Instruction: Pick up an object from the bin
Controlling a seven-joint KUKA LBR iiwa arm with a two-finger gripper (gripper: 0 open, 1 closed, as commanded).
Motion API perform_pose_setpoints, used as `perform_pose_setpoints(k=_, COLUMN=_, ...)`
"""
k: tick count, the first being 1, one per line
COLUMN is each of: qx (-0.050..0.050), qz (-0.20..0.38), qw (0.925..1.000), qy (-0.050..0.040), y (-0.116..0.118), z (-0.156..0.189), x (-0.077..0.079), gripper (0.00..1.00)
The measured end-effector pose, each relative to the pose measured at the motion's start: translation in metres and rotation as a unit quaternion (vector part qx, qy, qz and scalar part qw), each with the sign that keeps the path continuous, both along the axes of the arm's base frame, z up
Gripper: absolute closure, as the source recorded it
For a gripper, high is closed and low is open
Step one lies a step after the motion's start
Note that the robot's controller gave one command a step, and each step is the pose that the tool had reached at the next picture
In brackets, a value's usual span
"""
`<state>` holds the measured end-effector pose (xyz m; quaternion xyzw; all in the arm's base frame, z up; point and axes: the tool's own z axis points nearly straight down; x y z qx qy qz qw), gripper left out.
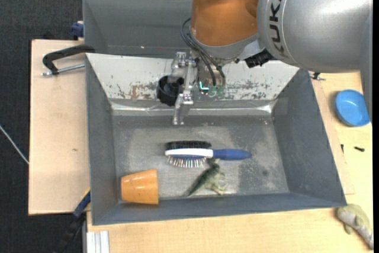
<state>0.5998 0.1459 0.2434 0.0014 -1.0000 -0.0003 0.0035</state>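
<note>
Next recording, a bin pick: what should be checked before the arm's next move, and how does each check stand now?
1. Gripper at a black cup-like thing, up by the bin's back wall: ok.
2. Gripper at something to pick: ok.
3. Brush flat on the floor, uncovered: ok.
4. Orange cup on its side at the view's lower left, apart from the brush: ok.
5. Green toy lizard free of the brush: cannot tell.

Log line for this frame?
task: pick | gripper: by bin back wall | hold: cannot tell | loose, toward front: blue-handled brush, orange cup, green toy figure
</note>
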Motion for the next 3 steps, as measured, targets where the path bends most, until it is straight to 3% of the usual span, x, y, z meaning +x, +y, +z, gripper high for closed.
perform_pose_setpoints(k=1, qx=0.002, qz=0.035, qw=0.9993, qy=-0.0095, y=-0.007, z=-0.158, x=-0.054, gripper=0.00)
perform_pose_setpoints(k=2, qx=0.002, qz=0.035, qw=0.9994, qy=-0.0072, y=-0.007, z=-0.160, x=-0.056, gripper=1.00)
perform_pose_setpoints(k=3, qx=0.002, qz=0.121, qw=0.9926, qy=-0.0103, y=0.007, z=-0.031, x=-0.062, gripper=1.00)
